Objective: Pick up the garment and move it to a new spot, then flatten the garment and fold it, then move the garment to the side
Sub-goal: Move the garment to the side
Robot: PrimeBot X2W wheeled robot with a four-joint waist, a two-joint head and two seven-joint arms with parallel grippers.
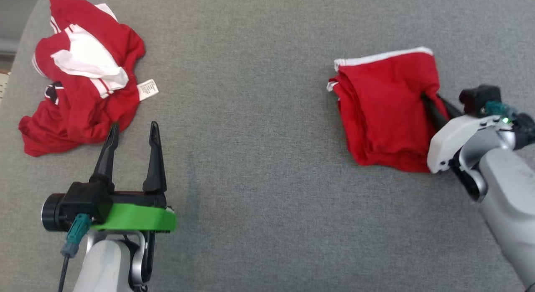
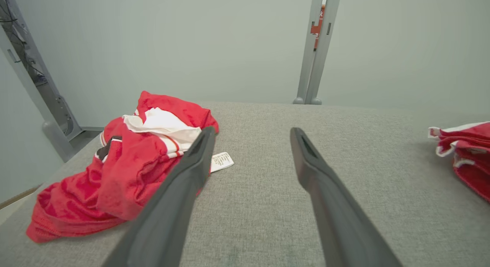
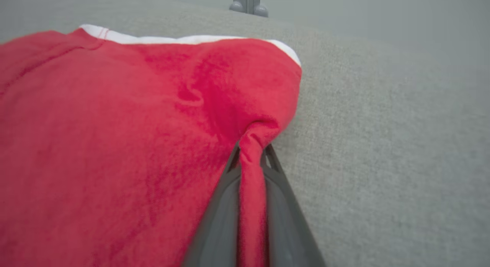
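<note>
I see the grey woven-fabric tabletop [image 1: 259,158] with a broad stretch between two garments and a rounded edge at ten o'clock. A crumpled red-and-white jersey heap [image 1: 79,87] sits near that edge. At three o'clock lies the folded red cloth garment with white trim [image 1: 384,112]. My right gripper [image 3: 252,148] pinches its right-hand edge. My left gripper [image 1: 134,125], fingers spread apart, hovers at seven o'clock beside the heap.

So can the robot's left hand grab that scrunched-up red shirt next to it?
Probably yes. The left gripper is open and sits right at the edge of the crumpled red garment, and nothing lies between them on the grey surface.
</note>
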